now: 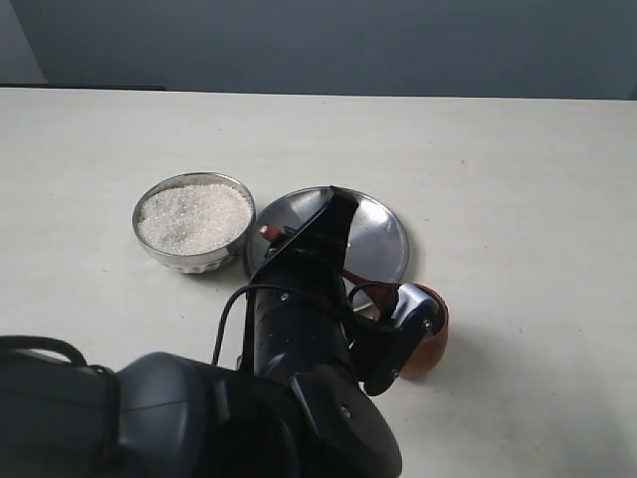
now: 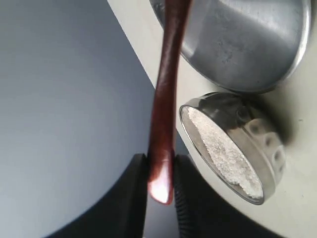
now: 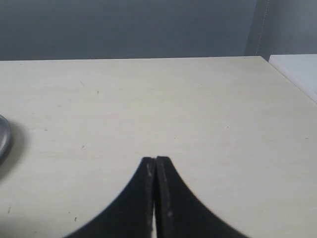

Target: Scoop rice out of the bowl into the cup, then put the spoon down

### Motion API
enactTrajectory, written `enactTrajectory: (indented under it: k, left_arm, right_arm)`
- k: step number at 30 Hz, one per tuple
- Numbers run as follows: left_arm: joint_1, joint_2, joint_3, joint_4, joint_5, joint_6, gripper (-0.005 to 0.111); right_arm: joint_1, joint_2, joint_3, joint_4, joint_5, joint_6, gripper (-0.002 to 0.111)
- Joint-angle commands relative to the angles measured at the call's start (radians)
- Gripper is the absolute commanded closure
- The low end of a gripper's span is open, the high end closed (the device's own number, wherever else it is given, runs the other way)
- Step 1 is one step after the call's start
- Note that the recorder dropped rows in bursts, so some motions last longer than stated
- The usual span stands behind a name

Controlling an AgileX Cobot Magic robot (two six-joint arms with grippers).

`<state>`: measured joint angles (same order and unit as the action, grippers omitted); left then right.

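Observation:
The steel bowl (image 1: 194, 257) (image 2: 267, 148), heaped with white rice (image 1: 194, 216) (image 2: 223, 148), stands left of the middle of the table. The reddish-brown cup (image 1: 434, 344) stands to its right, nearer the front, half hidden behind my left arm. My left gripper (image 1: 336, 204) (image 2: 161, 163) is shut on the tip of the spoon's (image 2: 166, 94) handle. In the left wrist view the handle runs away from the jaws over the flat plate, and the spoon's head is out of view. My right gripper (image 3: 155, 159) is shut with nothing in it, above bare tabletop.
A wide flat steel plate (image 1: 383, 234) (image 2: 247, 44) (image 3: 2, 139) lies between the bowl and the cup. The bulk of my left arm (image 1: 199, 408) fills the front left of the exterior view. The table's right edge (image 3: 292, 79) shows in the right wrist view.

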<state>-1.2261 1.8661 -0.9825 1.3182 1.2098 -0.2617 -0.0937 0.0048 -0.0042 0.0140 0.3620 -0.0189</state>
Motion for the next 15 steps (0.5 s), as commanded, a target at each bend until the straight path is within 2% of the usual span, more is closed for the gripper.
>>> enactTrajectory:
  k: [1, 7, 15]
  left_arm:
    - [0.0, -0.004, 0.003, 0.04, 0.011, -0.009, 0.106]
    - [0.0, -0.004, 0.003, 0.072, 0.011, -0.01, 0.106]
    - [0.008, -0.004, -0.034, 0.038, 0.011, -0.003, 0.106]
  right_arm:
    - [-0.004, -0.005, 0.004, 0.0, -0.003, -0.005, 0.108]
    - [-0.004, -0.005, 0.004, 0.0, -0.003, -0.005, 0.108]
    - [-0.004, -0.005, 0.004, 0.0, -0.003, -0.005, 0.108]
